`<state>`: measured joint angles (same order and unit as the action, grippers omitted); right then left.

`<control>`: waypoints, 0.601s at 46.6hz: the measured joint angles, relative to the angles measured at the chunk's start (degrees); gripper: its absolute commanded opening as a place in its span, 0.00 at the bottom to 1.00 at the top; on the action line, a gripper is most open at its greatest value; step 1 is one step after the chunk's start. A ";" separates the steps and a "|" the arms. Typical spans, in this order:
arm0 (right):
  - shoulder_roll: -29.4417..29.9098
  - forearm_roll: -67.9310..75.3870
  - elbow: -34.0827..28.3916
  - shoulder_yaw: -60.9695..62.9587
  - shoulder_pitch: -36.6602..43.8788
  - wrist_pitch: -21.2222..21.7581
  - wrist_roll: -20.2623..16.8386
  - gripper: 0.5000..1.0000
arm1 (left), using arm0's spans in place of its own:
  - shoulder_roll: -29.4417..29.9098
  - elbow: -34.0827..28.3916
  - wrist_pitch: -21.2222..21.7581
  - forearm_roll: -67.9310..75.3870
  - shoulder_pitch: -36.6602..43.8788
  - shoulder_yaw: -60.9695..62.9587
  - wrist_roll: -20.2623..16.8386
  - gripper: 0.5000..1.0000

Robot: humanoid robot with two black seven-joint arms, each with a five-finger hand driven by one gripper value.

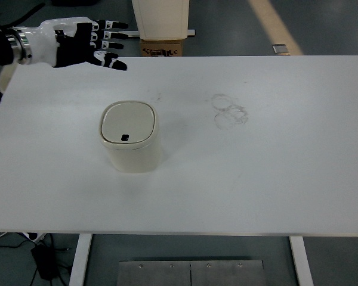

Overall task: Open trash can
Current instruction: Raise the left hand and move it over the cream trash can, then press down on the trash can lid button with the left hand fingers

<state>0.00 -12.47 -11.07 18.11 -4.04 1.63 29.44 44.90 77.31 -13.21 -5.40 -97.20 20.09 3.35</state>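
Observation:
A small cream trash can (130, 137) stands upright on the white table (256, 179), left of the middle. Its flat lid is closed, with a small dark button near the front edge. My left hand (101, 43), white and black, hovers over the table's far left corner, well behind and left of the can. Its fingers (110, 34) are stretched out flat and hold nothing. The right arm does not show.
A white bin (161, 18) stands on a cardboard box (162, 47) on the floor behind the table. Faint ring marks (228, 111) stain the tabletop right of the can. Cables (42, 256) lie on the floor at the lower left.

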 measured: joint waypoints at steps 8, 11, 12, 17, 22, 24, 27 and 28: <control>0.00 -0.01 0.01 0.00 0.01 -0.03 0.00 0.98 | -1.96 3.85 -2.25 4.23 -7.33 10.46 0.38 1.00; 0.01 -0.01 0.02 0.00 -0.02 -0.03 0.00 0.98 | -3.33 3.99 -3.63 4.71 -10.05 13.75 0.39 1.00; 0.00 -0.01 0.02 0.00 -0.01 -0.03 0.00 0.98 | -3.66 4.00 -3.99 4.76 -10.72 14.40 0.38 1.00; 0.00 0.05 0.03 0.00 -0.01 -0.02 0.00 0.98 | -5.41 4.45 -5.58 4.80 -14.22 16.27 0.39 1.00; 0.00 0.05 0.04 0.00 0.00 -0.02 0.00 0.98 | -6.70 5.88 -6.67 4.81 -16.45 17.27 0.64 1.00; 0.00 0.05 0.05 0.00 0.00 -0.03 0.01 0.98 | -7.37 6.84 -7.27 4.80 -17.49 18.46 1.16 1.00; 0.00 0.06 0.06 0.00 -0.01 -0.03 0.00 0.98 | -7.92 7.89 -7.94 4.80 -18.60 20.02 1.47 1.00; 0.00 0.05 0.06 -0.01 0.01 -0.04 0.00 0.98 | -8.12 8.28 -8.18 4.79 -19.10 20.67 1.48 1.00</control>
<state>0.00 -12.42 -11.01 18.10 -4.03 1.60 29.44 36.78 85.59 -21.39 -0.61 -116.30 40.76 4.83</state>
